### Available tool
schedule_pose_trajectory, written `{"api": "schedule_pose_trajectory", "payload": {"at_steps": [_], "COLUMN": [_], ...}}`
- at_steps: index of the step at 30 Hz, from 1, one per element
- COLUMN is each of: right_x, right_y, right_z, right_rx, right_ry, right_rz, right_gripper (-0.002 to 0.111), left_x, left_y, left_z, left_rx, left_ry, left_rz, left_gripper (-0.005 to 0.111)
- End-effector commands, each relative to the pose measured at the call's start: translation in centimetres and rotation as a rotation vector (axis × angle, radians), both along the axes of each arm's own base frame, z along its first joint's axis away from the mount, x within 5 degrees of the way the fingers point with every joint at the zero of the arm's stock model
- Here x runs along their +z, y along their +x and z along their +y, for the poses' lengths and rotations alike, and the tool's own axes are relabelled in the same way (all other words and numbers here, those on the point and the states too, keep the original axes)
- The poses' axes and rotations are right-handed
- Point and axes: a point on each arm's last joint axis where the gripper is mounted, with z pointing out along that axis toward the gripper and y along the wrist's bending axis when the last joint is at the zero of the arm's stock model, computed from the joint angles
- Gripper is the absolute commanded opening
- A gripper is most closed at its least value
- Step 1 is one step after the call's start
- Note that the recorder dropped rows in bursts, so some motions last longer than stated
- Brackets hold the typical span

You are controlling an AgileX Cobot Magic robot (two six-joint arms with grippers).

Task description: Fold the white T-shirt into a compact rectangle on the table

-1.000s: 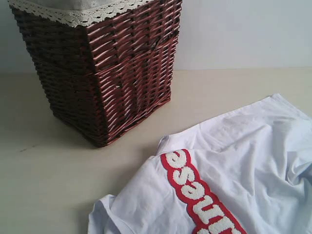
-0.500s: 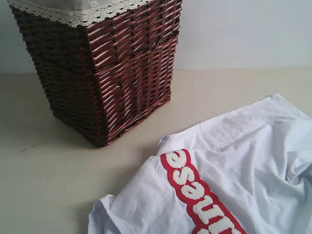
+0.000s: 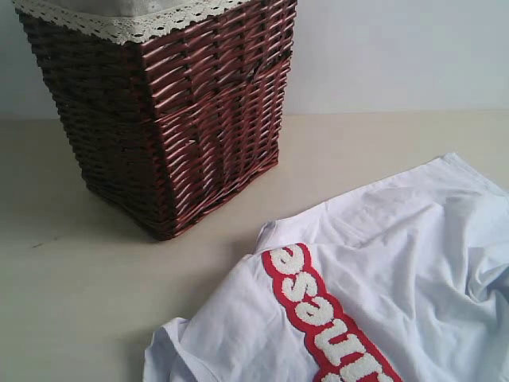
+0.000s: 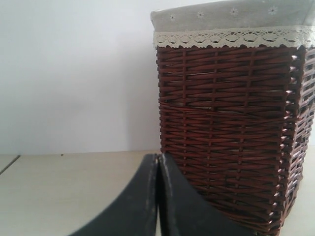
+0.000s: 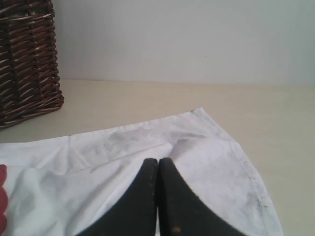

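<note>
Left gripper (image 4: 158, 156) fingers pressed together, empty, facing the wicker basket (image 4: 231, 137). Right gripper (image 5: 158, 161) likewise closed, gripping nothing, with the white T-shirt (image 5: 206, 157) spread beneath its tips. Exterior view: shirt (image 3: 398, 263) lies on the table (image 3: 79, 286), five o'clock from the basket (image 3: 183, 119).

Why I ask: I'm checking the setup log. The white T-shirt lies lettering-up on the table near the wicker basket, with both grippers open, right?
Not open: the wrist views show the left gripper and right gripper shut, jaws pressed together. The white T-shirt does lie lettering-up on the table near the wicker basket.
</note>
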Motion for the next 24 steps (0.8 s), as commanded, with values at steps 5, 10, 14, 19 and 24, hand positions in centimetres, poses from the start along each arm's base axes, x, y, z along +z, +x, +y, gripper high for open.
{"api": "schedule_pose_trajectory", "payload": {"at_steps": [5, 10, 14, 19, 24], "right_x": [-0.22, -0.21, -0.22, -0.22, -0.22], "right_y": [0.00, 0.00, 0.00, 0.00, 0.00], "right_z": [-0.10, -0.13, -0.11, -0.11, -0.11], "right_rx": [-0.008, -0.008, -0.008, -0.008, -0.008], "right_ry": [-0.024, -0.035, -0.026, -0.026, -0.026], "right_rz": [-0.003, -0.005, -0.004, -0.004, -0.004], "right_gripper": [0.000, 0.000, 0.000, 0.000, 0.000], "left_x": [0.07, 0.08, 0.08, 0.08, 0.08], "left_y": [-0.07, -0.07, -0.07, -0.07, -0.07], "left_z": [0.01, -0.02, -0.02, -0.02, -0.02], "left_rx": [0.001, -0.002, -0.002, -0.002, -0.002], "left_ry": [-0.009, -0.009, -0.009, -0.009, -0.009], "left_rz": [-0.008, -0.008, -0.008, -0.008, -0.008], "left_gripper": [0.000, 0.000, 0.000, 0.000, 0.000]}}
